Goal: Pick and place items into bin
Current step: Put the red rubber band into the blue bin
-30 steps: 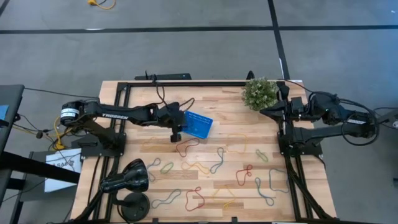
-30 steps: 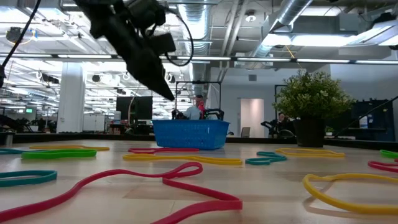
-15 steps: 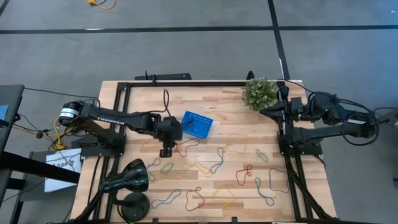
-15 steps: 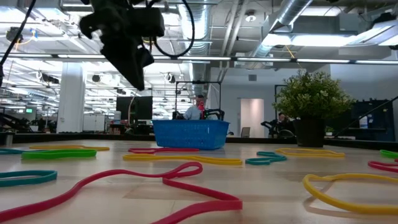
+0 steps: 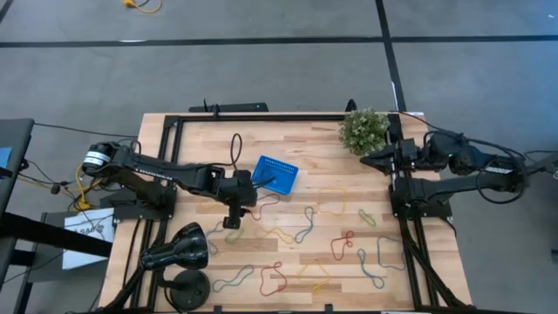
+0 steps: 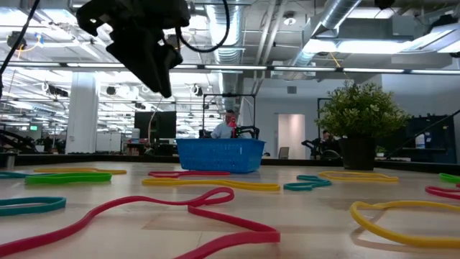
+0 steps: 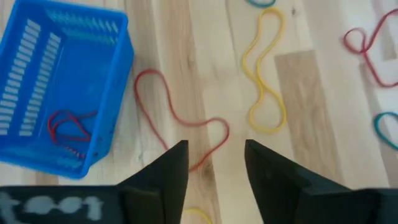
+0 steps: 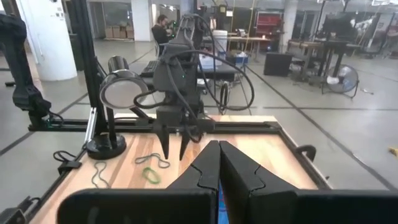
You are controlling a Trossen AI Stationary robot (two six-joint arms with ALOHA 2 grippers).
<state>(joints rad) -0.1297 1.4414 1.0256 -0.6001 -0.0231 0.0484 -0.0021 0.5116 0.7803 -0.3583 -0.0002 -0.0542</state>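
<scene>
The blue mesh bin (image 5: 277, 174) stands on the table's far middle, and a red loop (image 7: 68, 127) lies inside it. Many coloured loops lie flat on the wood, among them a red one (image 7: 180, 118) beside the bin and a yellow one (image 7: 264, 81). My left gripper (image 7: 216, 146) hangs open above that red loop, fingers pointing down, a little to the near-left of the bin (image 7: 62, 81); it is clear of the table in the low view (image 6: 164, 85). My right gripper (image 5: 366, 158) waits shut by the table's right edge, next to the potted plant.
A bushy potted plant (image 5: 364, 130) stands at the far right corner. A black lamp (image 5: 177, 249) sits at the near left. Loops in green, yellow, red and blue (image 5: 301, 228) cover the near half of the table. A black frame rail (image 5: 261, 117) runs along the far edge.
My left gripper has moved from the bin's left side toward the near edge and slightly left, and now hovers over the red loop beside the bin. The bin and the loops on the table have stayed in place.
</scene>
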